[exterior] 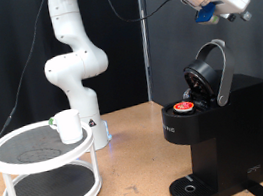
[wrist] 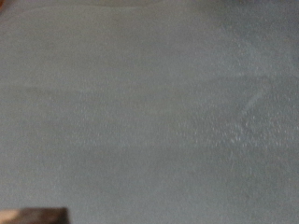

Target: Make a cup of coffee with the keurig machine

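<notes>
The keurig machine point(exterior: 216, 129) is being shown at the exterior view's right, standing on the tabletop point(exterior: 137, 193) with its rounded lid point(exterior: 211, 72) tilted open. A small pod with a red top point(exterior: 184, 106) is being seen seated in the open brew chamber, so the pod-loading step is being judged as already done. The cup point(exterior: 68, 126) is being kept on the upper tier of a white two-tier round stand point(exterior: 45, 173) at the exterior view's left, well apart from the machine; the round drip base point(exterior: 192, 184) is being left bare. The gripper point(exterior: 219, 0) is being held high, above and slightly to the right of the open lid, touching nothing. Nothing is being seen between its fingers, and the jaws are parted. The wrist view is being filled by a blurred grey surface, with a fingertip made out at the bottom left edge. The step in hand is being judged as work at the lid, which is not yet closed; any such move is being reckoned to call for contact on the raised lid's upper surface.
</notes>
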### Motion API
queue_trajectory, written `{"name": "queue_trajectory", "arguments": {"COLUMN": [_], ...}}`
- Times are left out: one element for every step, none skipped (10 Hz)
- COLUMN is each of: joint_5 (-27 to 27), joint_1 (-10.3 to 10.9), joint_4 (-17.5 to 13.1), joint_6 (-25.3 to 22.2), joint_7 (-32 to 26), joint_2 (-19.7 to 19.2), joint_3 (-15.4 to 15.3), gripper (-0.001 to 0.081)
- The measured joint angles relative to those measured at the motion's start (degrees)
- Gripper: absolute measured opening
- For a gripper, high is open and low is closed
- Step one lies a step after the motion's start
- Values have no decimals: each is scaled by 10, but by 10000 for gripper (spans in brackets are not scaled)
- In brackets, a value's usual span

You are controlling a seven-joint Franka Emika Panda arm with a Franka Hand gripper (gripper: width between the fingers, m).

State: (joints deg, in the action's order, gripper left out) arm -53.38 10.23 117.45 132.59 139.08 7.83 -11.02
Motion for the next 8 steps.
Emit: {"name": "queue_trajectory", "arguments": {"joint_5": [0,0,1,8,15,19,21,21], "joint_1": [-1,-2,-3,-5,-8,-11,-14,-17], "joint_4": [1,3,5,8,12,18,25,31], "joint_6": [-1,-1,-4,-9,-13,-14,-14,-15], "joint_7": [-3,-9,-12,-13,-13,-13,-16,-23], "joint_2": [-2,-2,-2,-2,-2,-2,-2,-2], "joint_3": [1,3,5,6,7,7,8,9], "gripper": [511,310,175,175,36,12,12,2]}}
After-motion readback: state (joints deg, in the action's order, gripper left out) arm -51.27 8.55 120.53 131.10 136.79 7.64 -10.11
